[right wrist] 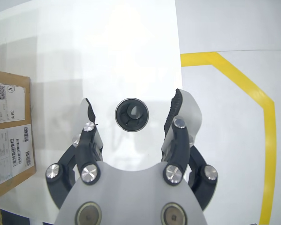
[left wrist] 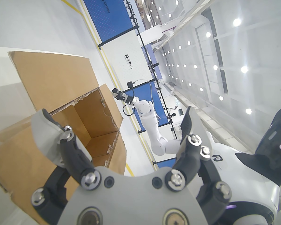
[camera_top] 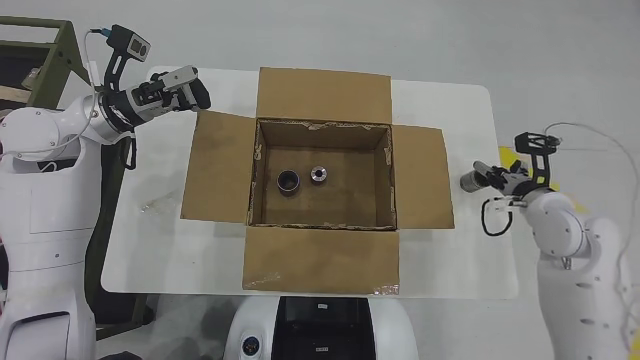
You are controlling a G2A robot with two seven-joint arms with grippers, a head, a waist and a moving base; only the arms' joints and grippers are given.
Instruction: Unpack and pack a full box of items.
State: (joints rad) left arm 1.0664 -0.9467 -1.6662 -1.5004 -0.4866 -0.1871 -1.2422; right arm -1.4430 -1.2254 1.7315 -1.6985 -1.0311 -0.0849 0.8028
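The right gripper [right wrist: 131, 108], fingers spread wide and holding nothing, hung over a black ring-shaped part [right wrist: 131, 117] on the white table [right wrist: 107, 47]. The part sat centred between the fingers, probably so they could close on it. Just beside the gripper lay the open cardboard box [camera_top: 420, 175] with two similar parts [camera_top: 288, 181] inside. Across the box hovered the left gripper [left wrist: 117, 118], also spread and empty.

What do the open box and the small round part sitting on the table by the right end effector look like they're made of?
The box: corrugated cardboard, matte brown; the torn flap edges look ragged and layered. The round part: hollow, dull black inside with a thin paler outer rim, so possibly rubber or plastic in a metal sleeve; the look leaves that open.
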